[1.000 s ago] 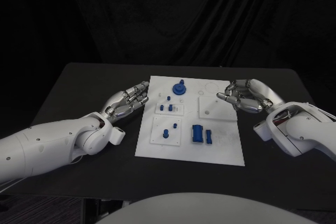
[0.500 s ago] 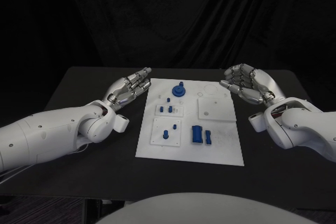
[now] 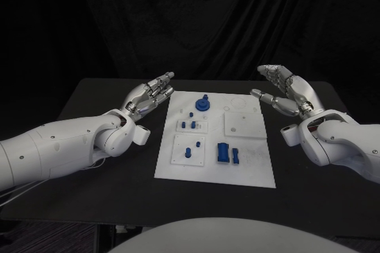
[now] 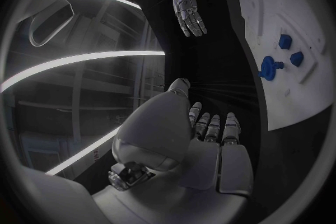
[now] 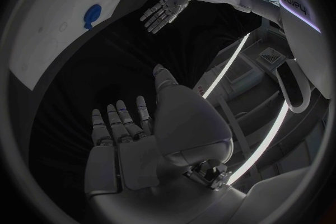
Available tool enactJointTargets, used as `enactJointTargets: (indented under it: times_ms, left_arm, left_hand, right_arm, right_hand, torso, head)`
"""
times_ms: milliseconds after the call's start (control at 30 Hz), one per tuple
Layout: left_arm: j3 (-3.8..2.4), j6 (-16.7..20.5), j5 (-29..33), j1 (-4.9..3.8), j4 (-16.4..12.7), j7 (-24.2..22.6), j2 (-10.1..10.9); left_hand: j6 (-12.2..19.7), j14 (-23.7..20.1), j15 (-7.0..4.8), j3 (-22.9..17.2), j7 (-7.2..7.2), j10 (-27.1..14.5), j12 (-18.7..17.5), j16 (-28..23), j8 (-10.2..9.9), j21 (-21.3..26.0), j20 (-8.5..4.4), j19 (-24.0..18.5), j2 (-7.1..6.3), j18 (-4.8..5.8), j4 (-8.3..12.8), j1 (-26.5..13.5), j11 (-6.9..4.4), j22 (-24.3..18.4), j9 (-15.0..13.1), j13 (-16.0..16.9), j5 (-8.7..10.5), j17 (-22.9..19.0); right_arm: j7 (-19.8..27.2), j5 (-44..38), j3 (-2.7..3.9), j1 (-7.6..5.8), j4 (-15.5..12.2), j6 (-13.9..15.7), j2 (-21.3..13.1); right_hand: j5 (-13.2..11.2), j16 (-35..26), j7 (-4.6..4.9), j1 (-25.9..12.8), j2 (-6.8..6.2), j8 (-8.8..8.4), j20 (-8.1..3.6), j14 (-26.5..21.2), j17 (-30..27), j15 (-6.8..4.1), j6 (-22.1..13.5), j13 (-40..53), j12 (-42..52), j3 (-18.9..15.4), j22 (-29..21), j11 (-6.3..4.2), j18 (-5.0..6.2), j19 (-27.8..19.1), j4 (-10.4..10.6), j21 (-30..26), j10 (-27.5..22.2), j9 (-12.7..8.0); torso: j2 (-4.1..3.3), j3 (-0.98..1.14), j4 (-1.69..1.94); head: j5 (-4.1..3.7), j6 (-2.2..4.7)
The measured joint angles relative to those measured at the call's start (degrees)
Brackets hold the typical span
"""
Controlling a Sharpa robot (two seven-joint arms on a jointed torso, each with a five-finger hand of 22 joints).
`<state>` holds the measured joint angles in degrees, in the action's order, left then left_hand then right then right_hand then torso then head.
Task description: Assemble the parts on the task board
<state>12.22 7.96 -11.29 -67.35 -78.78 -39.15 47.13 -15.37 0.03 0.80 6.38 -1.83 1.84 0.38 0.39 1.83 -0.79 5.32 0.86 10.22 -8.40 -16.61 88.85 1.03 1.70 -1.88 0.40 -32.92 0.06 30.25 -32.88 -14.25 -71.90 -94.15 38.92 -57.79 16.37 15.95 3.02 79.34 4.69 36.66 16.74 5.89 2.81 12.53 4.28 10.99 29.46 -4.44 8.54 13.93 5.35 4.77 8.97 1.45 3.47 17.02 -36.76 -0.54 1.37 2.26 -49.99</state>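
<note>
Your left hand [image 3: 148, 96] and right hand [image 3: 285, 91] both hover empty with fingers spread, one off each far corner of the white board [image 3: 250, 154] in the middle of the black table [image 3: 95, 99]. The blue parts [image 3: 227, 152] sit on the board between them, a round knob [image 3: 204, 103] at the far end, untouched. Bare tabletop lies along both long edges of the board.
</note>
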Motion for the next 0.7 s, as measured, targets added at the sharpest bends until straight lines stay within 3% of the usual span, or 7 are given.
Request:
enactJointTargets:
  times_ms: [200,333,367,467,500,633,700]
  left_arm:
    - [0.00,0.0,0.2,0.00,0.3,0.0,-0.3]
    - [-0.23,0.2,0.2,0.13,0.2,0.3,-0.3]
    - [-0.45,0.4,0.3,0.25,0.1,0.4,-0.3]
    - [-1.36,1.3,0.5,0.70,-0.6,0.7,-0.3]
    - [-1.82,1.9,0.7,0.95,-1.0,0.9,-0.4]
    - [-3.81,5.2,1.5,2.08,-2.8,1.7,-0.8]
    - [-4.97,7.4,2.1,2.73,-3.8,2.2,-1.0]
  left_hand:
    - [0.6,0.0,0.00,0.0,0.33,-0.2,0.0,0.0,0.0,0.0,-0.46,0.0,-0.20,0.00,0.0,-2.1,-0.19,-0.2,0.1,0.0,0.75,0.0]
    - [3.0,0.0,-0.38,-1.1,0.95,-0.7,0.0,0.0,-0.7,0.4,-2.86,-0.4,-1.72,0.06,2.6,-15.5,-0.69,-0.9,1.0,-0.1,5.69,0.0]
    - [3.6,0.0,-0.40,-1.8,1.14,-0.9,0.0,0.0,-1.0,0.4,-3.23,-0.5,-2.09,0.93,3.3,-18.7,-0.88,-1.0,1.1,-0.2,6.89,0.0]
    - [4.8,0.0,-0.40,-3.3,1.39,-0.9,0.0,0.0,-1.1,0.4,-3.84,-0.7,-2.94,0.97,4.8,-26.3,-0.91,-1.3,1.4,-0.2,9.71,0.0]
    - [5.4,0.0,-0.40,-3.9,1.43,-1.1,0.0,0.0,-1.3,0.4,-4.01,-0.5,-3.34,1.83,5.4,-29.5,-0.95,-1.4,1.5,-0.2,10.89,0.0]
    - [6.8,0.0,-0.40,-5.2,1.63,-1.3,0.0,0.0,-1.3,0.4,-4.32,-0.8,-4.34,1.87,6.9,-38.2,-0.93,-1.5,1.6,-0.3,14.14,0.0]
    - [7.4,0.0,-0.40,-5.5,1.77,-1.3,0.0,0.0,-1.3,0.4,-4.70,-0.8,-4.81,2.72,7.7,-42.2,-0.93,-1.5,1.7,-0.3,15.61,0.0]
  right_arm:
    - [1.5,0.5,0.00,0.06,0.6,0.0,0.1]
    - [1.5,0.8,0.39,0.26,0.7,0.0,0.4]
    - [1.5,0.9,0.65,0.44,0.7,0.0,0.6]
    - [1.4,1.9,1.83,1.32,1.0,0.0,1.6]
    - [1.4,2.5,2.43,1.78,1.1,0.1,2.2]
    - [1.4,5.8,5.03,3.84,1.7,0.3,4.4]
    - [1.3,8.1,6.50,4.99,2.1,0.5,5.8]
  right_hand:
    - [-0.3,-0.7,0.04,0.2,-0.66,2.24,-0.34,-0.9,-0.6,-0.50,0.9,-1.7,-0.2,0.4,-0.9,-0.32,-0.01,-0.8,-0.4,-0.2,-0.3,-1.4]
    - [-2.6,-2.9,-1.42,-11.3,-2.39,-3.25,-2.45,-3.1,-1.6,-2.30,-1.3,-3.1,-4.4,2.0,-2.0,-2.26,-2.72,-2.8,-1.9,-0.6,-1.8,-3.7]
    - [-3.4,-3.7,-1.77,-15.1,-2.86,-5.11,-3.35,-3.7,-1.8,-2.87,-1.8,-3.5,-5.8,2.4,-2.4,-2.96,-2.72,-3.1,-2.4,-0.9,-2.1,-4.4]
    - [-4.7,-5.0,-2.25,-21.9,-3.53,-8.47,-4.79,-4.6,-2.2,-3.76,-2.7,-4.3,-8.3,3.1,-3.1,-4.07,-3.61,-3.7,-3.1,-0.9,-2.6,-5.8]
    - [-5.4,-5.6,-2.47,-25.0,-3.77,-9.97,-5.43,-5.0,-2.3,-4.15,-2.9,-4.7,-9.4,3.4,-3.8,-4.54,-3.60,-3.9,-3.4,-0.9,-2.9,-6.3]
    - [-7.0,-7.1,-2.85,-33.0,-4.20,-13.90,-6.98,-5.5,-2.5,-5.28,-3.3,-5.7,-12.4,4.0,-5.9,-5.82,-4.49,-4.4,-5.4,-1.1,-3.2,-7.9]
    - [-7.7,-7.8,-2.65,-36.5,-4.32,-15.63,-7.78,-5.5,-2.6,-5.88,-3.5,-6.9,-13.7,4.1,-6.7,-6.53,-4.50,-4.5,-6.4,-1.1,-3.2,-8.6]
  torso:
    - [0.18,0.07,-0.05]
    - [0.24,0.07,-0.06]
    - [0.29,0.07,-0.07]
    - [0.51,0.09,-0.13]
    - [0.63,0.10,-0.16]
    - [1.29,0.17,-0.32]
    - [1.75,0.21,-0.46]
  head:
    - [-0.13,0.00]
    - [-0.13,0.30]
    - [-0.12,0.50]
    - [-0.26,1.47]
    - [-0.32,1.90]
    - [-0.63,4.28]
    - [-0.87,5.92]
